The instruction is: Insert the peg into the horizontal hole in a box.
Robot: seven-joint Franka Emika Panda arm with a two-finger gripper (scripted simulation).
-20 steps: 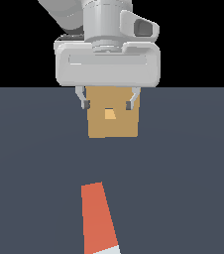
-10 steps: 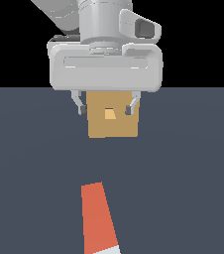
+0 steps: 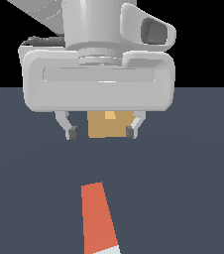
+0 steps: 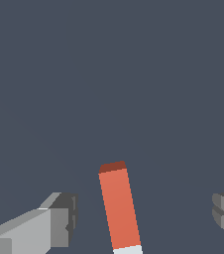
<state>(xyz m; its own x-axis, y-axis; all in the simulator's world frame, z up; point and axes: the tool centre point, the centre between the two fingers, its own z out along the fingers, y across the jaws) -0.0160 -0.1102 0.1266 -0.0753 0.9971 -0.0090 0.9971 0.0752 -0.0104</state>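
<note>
From my seat the gripper [image 3: 101, 132] body hides most of the box [image 3: 105, 128], hole included. Jaws are spread wide, holding nothing. The peg [image 3: 98, 216] lies at bottom centre, its white end cut off by the frame edge, with open floor [image 3: 193, 188] all around.

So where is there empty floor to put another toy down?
Bare floor lies either side of the peg, and in the strip between its orange tip and the box. It is crowded around the box, where the open gripper hangs in front of it.
</note>
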